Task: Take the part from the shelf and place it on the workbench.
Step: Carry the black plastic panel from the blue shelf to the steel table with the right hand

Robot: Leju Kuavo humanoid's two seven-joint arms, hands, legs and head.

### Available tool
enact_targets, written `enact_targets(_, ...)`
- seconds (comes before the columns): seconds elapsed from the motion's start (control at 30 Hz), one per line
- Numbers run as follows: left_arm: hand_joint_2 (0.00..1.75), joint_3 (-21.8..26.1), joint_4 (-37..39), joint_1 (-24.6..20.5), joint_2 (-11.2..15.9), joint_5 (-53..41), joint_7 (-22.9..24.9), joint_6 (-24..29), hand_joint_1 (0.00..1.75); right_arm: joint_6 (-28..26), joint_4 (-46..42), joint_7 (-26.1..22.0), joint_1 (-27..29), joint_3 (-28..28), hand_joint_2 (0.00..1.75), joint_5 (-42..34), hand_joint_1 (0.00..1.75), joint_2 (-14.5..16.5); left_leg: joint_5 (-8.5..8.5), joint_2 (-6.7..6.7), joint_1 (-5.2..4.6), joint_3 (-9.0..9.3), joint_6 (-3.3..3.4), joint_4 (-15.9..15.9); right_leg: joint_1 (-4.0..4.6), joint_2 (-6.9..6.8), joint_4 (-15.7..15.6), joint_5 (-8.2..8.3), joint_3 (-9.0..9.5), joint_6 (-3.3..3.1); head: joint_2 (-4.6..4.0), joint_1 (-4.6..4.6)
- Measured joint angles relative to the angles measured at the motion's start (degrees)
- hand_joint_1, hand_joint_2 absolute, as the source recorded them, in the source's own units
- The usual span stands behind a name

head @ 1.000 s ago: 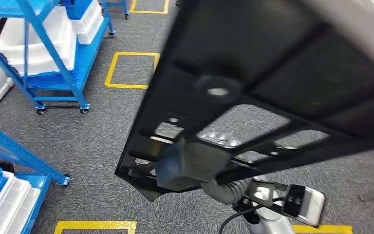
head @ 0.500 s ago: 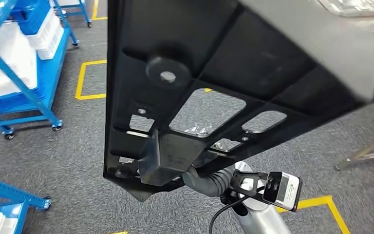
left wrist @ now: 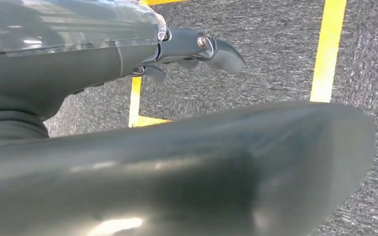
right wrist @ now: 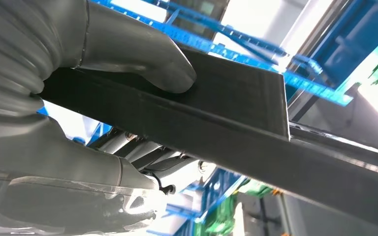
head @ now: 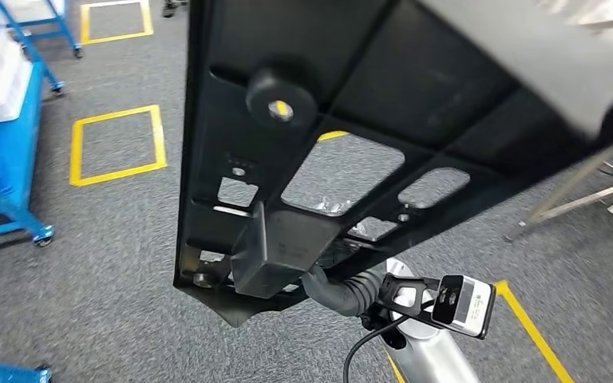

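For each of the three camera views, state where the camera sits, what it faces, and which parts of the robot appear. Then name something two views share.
Head view: high on the body, facing down at the black part, grey carpet and yellow floor marking; right arm visible.
Left wrist view: behind the left hand, facing the carpet, the hand's own thumb across it.
Right wrist view: behind the right hand, looking up along the part toward blue shelving; thumb pressed on the part.
Shared: the part, in the head and right wrist views.
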Motion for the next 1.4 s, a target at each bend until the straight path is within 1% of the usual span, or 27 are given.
enact_targets(0.03,0.00,0.0,0.0,0.0,0.0,0.0,0.1,0.0,0.00,0.0,0.1,0.0,0.1,0.0,1.75,0.0,1.50,-0.1,-0.08,0.73,-0.10,0.03,0.03,0.0,-0.07,-0.23,1.3,0.04,-0.70,-0.01,0.00,0.01)
enact_targets(0.07,0.00,0.0,0.0,0.0,0.0,0.0,0.1,0.0,0.00,-0.1,0.3,-0.1,0.1,0.0,1.75,0.0,1.50,-0.2,-0.19,1.41,-0.19,0.12,0.03,0.0,-0.09,-0.47,0.2,1.15,-0.18,-0.12,0.00,0.01)
enact_targets(0.1,0.00,0.0,0.0,-0.1,0.0,0.0,0.2,0.0,0.00,-0.1,0.3,-0.1,0.1,0.0,1.75,0.0,1.50,-0.3,-0.32,2.03,-0.25,0.29,-0.01,0.0,-0.01,-0.98,-3.2,3.06,1.56,-0.35,0.00,0.01)
enact_targets(0.17,0.00,0.0,0.0,-0.2,0.0,0.0,0.3,0.1,0.00,-0.2,0.4,-0.3,0.1,0.0,1.75,0.0,1.50,-0.4,-0.67,3.13,-0.42,0.71,-0.30,0.0,0.71,-3.83,-11.5,6.10,5.89,-1.21,0.00,0.01)
enact_targets(0.23,0.00,0.0,0.0,-0.2,0.0,-0.1,0.4,0.1,0.00,-0.2,0.4,-0.5,0.1,0.0,1.75,0.0,1.50,-0.4,-0.98,4.18,-0.49,0.99,-0.80,-0.1,1.52,-5.56,-15.3,6.74,7.71,-1.95,0.00,0.01)
enact_targets(0.3,0.00,0.0,0.0,-0.3,0.0,-0.3,0.5,0.0,0.00,-0.3,0.4,-0.6,0.2,-0.1,1.75,0.0,1.50,-0.6,-1.22,5.42,-0.51,1.38,-1.35,-0.3,1.70,-4.31,-15.6,6.79,7.71,-2.33,0.00,0.00)
enact_targets(0.33,0.00,0.0,0.0,-0.4,0.0,-0.3,0.5,-0.1,0.00,-0.3,0.3,-0.6,0.2,-0.2,1.75,0.0,1.50,-0.7,-1.50,5.36,-0.44,1.58,-1.63,-0.2,1.53,-3.61,-16.0,6.95,7.93,-2.51,0.00,0.01)
enact_targets(0.4,0.00,0.0,0.0,-0.5,0.0,-0.5,0.4,-0.3,0.00,-0.3,0.4,-0.8,0.3,-0.2,1.75,0.1,1.50,-0.8,-3.38,3.21,-0.29,0.68,-2.04,2.5,1.04,-2.25,-16.7,7.29,8.46,-3.04,-0.01,0.00)
enact_targets(0.47,0.00,0.0,0.0,-0.3,0.1,-0.6,0.3,-0.5,0.00,-0.3,0.5,-1.0,0.4,-0.2,1.75,0.1,1.50,-0.8,-6.64,0.30,-0.10,-2.78,-2.24,9.5,0.82,-0.84,-16.8,7.38,8.68,-3.37,-0.01,-0.01)
enact_targets(0.5,0.00,0.0,0.0,-0.1,0.1,-0.7,0.3,-0.5,0.00,-0.3,0.5,-1.0,0.5,-0.2,1.75,0.1,1.50,-0.8,-7.78,-0.31,-0.07,-4.76,-2.37,13.1,0.82,0.00,-16.8,7.36,8.69,-3.42,-0.01,-0.01)
enact_targets(0.53,0.00,0.0,0.0,0.0,0.1,-0.7,0.3,-0.6,0.00,-0.3,0.6,-1.0,0.6,-0.2,1.75,0.1,1.50,-0.9,-7.91,-0.54,-0.05,-6.17,-2.49,15.2,0.80,0.89,-16.7,7.31,8.71,-3.41,0.00,-0.01)
enact_targets(0.57,0.00,0.0,0.0,0.0,0.2,-0.8,0.3,-0.7,0.00,-0.3,0.7,-1.0,0.6,-0.2,1.75,0.1,1.50,-0.9,-6.93,-0.63,0.00,-6.67,-2.58,15.2,0.75,1.79,-16.6,7.23,8.74,-3.33,0.00,-0.01)
enact_targets(0.6,0.00,0.0,0.0,0.0,0.2,-0.8,0.3,-0.7,0.00,-0.3,0.7,-1.0,0.6,-0.2,1.75,0.1,1.50,-0.9,-4.97,-0.76,0.09,-6.11,-2.67,13.1,0.67,2.63,-16.3,7.09,8.80,-3.19,0.00,-0.01)
enact_targets(0.63,0.00,0.0,0.0,-0.1,0.2,-0.8,0.3,-0.8,0.00,-0.3,0.7,-1.0,0.6,-0.2,1.75,0.1,1.50,-0.9,-2.55,-1.41,0.29,-4.75,-2.78,9.4,0.55,3.42,-16.0,6.87,8.83,-2.97,-0.01,-0.01)
enact_targets(0.7,0.00,0.0,0.0,-0.1,0.2,-0.8,0.3,-0.9,0.00,-0.3,0.7,-1.0,0.5,-0.2,1.75,0.2,1.50,-1.0,0.03,-4.07,0.67,-2.14,-2.83,3.1,0.44,4.82,-15.2,6.41,8.48,-2.32,-0.01,-0.01)
enact_targets(0.77,0.00,0.0,0.0,-0.2,0.2,-0.8,0.2,-1.0,0.00,-0.3,0.7,-1.0,0.4,-0.2,1.75,0.2,1.50,-1.0,-0.07,-5.50,0.65,-1.31,-2.38,1.2,0.27,6.04,-14.8,6.32,7.90,-1.57,0.00,0.00)
enact_targets(0.83,0.00,0.0,0.0,-0.4,0.2,-0.8,0.1,-1.2,0.00,-0.3,0.7,-0.9,0.4,-0.4,1.75,0.3,1.50,-1.2,0.13,-4.41,0.54,-1.14,-1.54,0.8,0.01,6.68,-14.8,6.39,7.61,-0.90,-0.01,0.01)
enact_targets(0.9,0.00,0.0,0.0,-0.5,0.2,-0.8,0.0,-1.3,0.00,-0.2,0.7,-0.9,0.2,-0.5,1.75,0.3,1.50,-1.3,0.36,-3.10,0.56,-0.87,-0.72,0.3,0.11,4.31,-12.6,5.03,6.52,-0.38,-0.01,0.01)
enact_targets(0.97,0.00,0.0,0.0,-0.3,0.2,-0.8,0.0,-1.4,0.00,-0.2,0.7,-0.9,-0.1,-0.5,1.75,0.3,1.50,-1.4,0.32,-1.64,0.38,-0.73,-0.22,0.1,0.08,1.03,-6.3,1.92,3.35,0.02,0.00,0.02)
enact_targets(1.03,0.00,0.0,0.0,-0.2,0.2,-0.8,-0.1,-1.4,0.00,-0.2,0.9,-0.8,-0.1,-0.5,1.75,0.4,1.50,-1.5,0.15,-0.10,0.18,-0.69,-0.05,0.1,-0.20,-0.01,-0.2,-0.07,0.05,0.31,-0.01,0.02)
enact_targets(1.07,0.00,0.0,0.0,-0.2,0.3,-0.8,-0.1,-1.4,0.00,-0.3,1.0,-0.7,-0.1,-0.5,1.75,0.4,1.50,-1.5,0.04,0.63,0.14,-0.62,-0.04,0.1,-0.26,-0.23,0.4,0.35,-0.38,0.33,-0.01,0.02)
enact_targets(1.1,0.00,0.0,0.0,-0.2,0.3,-0.8,-0.1,-1.4,0.00,-0.3,1.0,-0.7,-0.1,-0.5,1.75,0.4,1.50,-1.6,-0.09,1.32,0.12,-0.49,-0.07,0.1,-0.25,-0.51,-1.2,1.74,0.37,0.25,-0.01,0.02)
enact_targets(1.13,0.00,0.0,0.0,-0.3,0.3,-0.8,-0.1,-1.5,0.00,-0.2,1.0,-0.6,-0.2,-0.5,1.75,0.5,1.50,-1.6,-0.25,1.94,0.09,-0.26,-0.16,0.1,-0.15,-1.16,-4.7,3.73,2.15,0.02,-0.01,0.02)
enact_targets(1.2,0.00,0.0,0.0,-0.3,0.2,-0.7,-0.1,-1.6,0.00,-0.2,1.0,-0.6,-0.5,-0.5,1.75,0.6,1.50,-1.6,-0.63,2.99,-0.04,0.22,-0.51,0.2,0.52,-3.73,-12.2,6.48,6.03,-0.74,-0.01,0.01)
enact_targets(1.27,0.00,0.0,0.0,-0.3,0.2,-0.7,-0.2,-1.7,0.00,-0.2,1.1,-0.6,-0.9,-0.5,1.75,0.6,1.50,-1.6,-0.98,4.05,-0.21,0.55,-1.07,0.1,1.22,-4.92,-15.2,6.85,7.46,-1.38,-0.01,0.01)
enact_targets(1.33,0.00,0.0,0.0,-0.5,0.1,-0.6,-0.2,-1.7,0.00,-0.2,1.1,-0.6,-1.0,-0.5,1.75,0.6,1.50,-1.6,-1.29,4.97,-0.25,0.96,-1.62,-0.1,1.15,-3.58,-15.7,6.99,7.65,-1.81,0.00,0.01)
enact_targets(1.4,0.00,0.0,0.0,-0.6,0.2,-0.5,-0.2,-1.7,0.00,-0.1,1.2,-0.6,-1.2,-0.5,1.75,0.5,1.50,-1.6,-2.49,3.05,-0.13,0.73,-2.09,1.4,0.69,-2.32,-16.4,7.29,8.22,-2.30,-0.01,0.01)
